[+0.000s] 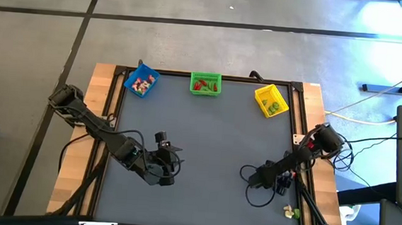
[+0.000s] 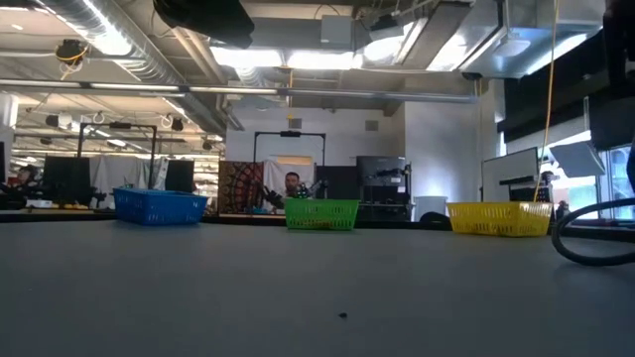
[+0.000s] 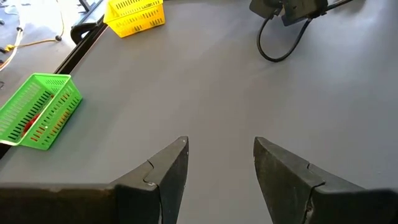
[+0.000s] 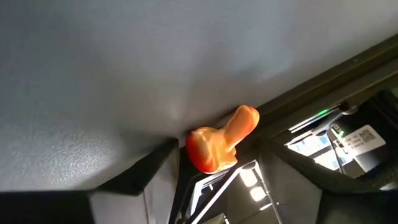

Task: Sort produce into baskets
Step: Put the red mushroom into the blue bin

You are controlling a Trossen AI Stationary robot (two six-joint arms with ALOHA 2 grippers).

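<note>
While the right hand [image 4: 221, 165] sits low at the tabletop's [image 1: 212, 149] right edge, its fingers are apart around an orange piece [image 4: 221, 143] lying against the frame rail. Judgement: that's the pick in hand. Best way is to close gently w/ the piece centred, lift straight up clear of the rail, then carry it to a basket. Blue basket [image 1: 141, 81], green basket [image 1: 206, 84] and yellow basket [image 1: 270, 101] stand along the far edge, each w/ pieces inside. Left hand [image 3: 217, 155] waits over bare tabletop, fingers apart, nothing held. Risk: the piece could slip off toward the rail.
</note>
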